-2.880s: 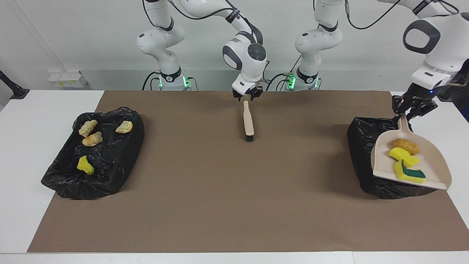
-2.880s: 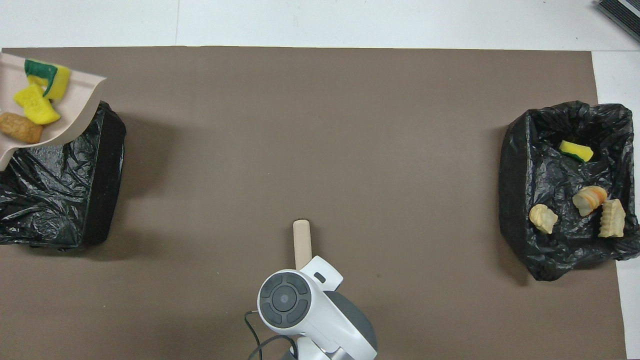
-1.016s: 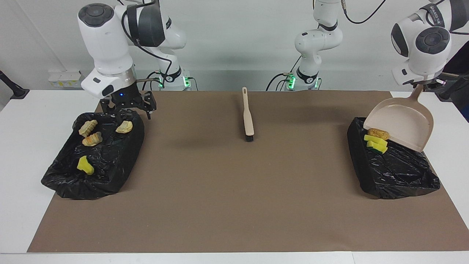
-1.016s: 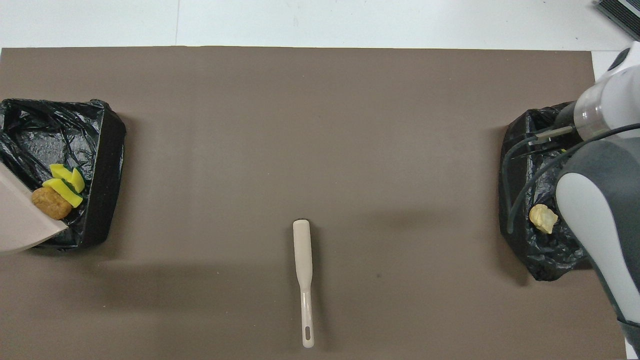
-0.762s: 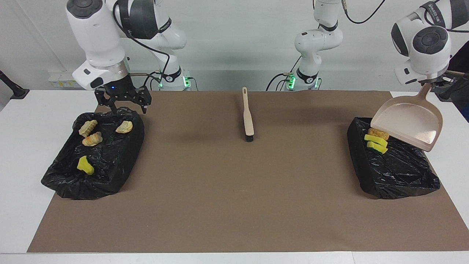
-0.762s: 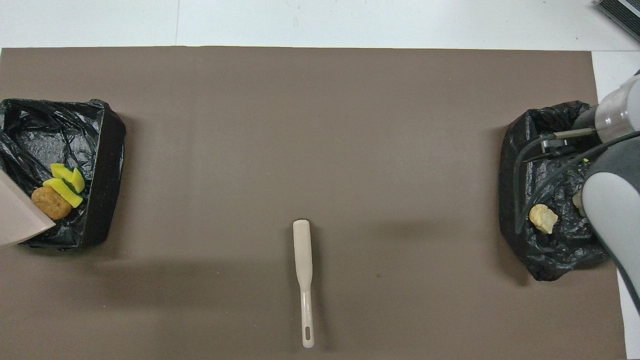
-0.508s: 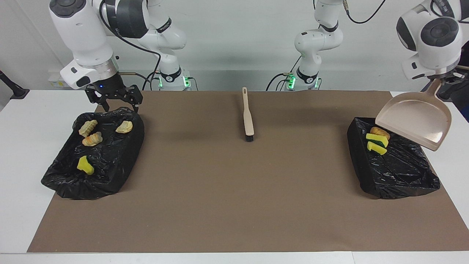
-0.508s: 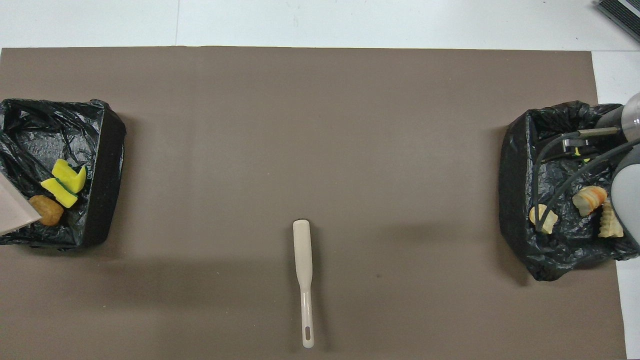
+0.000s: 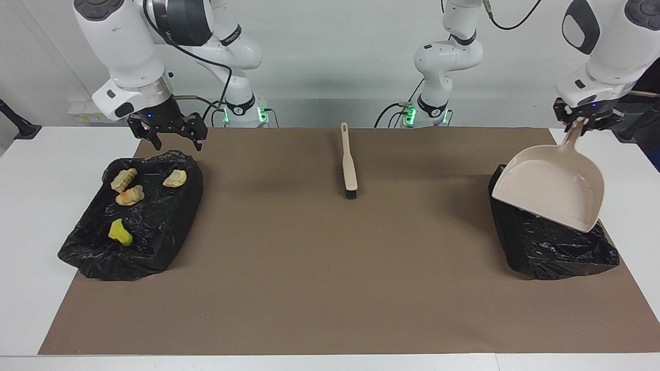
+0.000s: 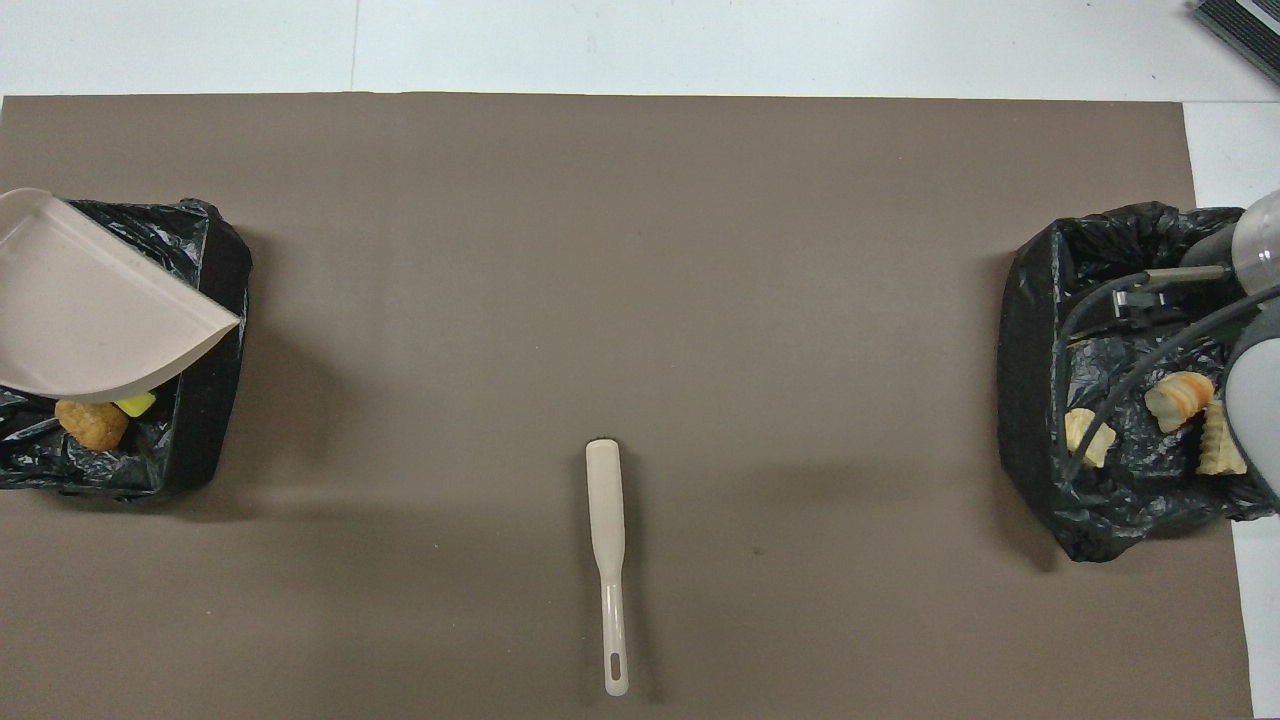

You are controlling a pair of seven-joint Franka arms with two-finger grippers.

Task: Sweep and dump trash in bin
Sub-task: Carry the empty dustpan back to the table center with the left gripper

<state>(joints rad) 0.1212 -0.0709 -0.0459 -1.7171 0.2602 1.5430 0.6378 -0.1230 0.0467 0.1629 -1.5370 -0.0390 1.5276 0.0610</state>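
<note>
Covering the table (image 9: 31,170): brown mat (image 9: 330,268).

L gripper (image 9: 581,122) clamped – R gripper (image 9: 168,138) spread.

Honestly can't read a single word, number or logo anywhere here. The small box by the wall may carry print, but it's far too tiny to read.
</note>
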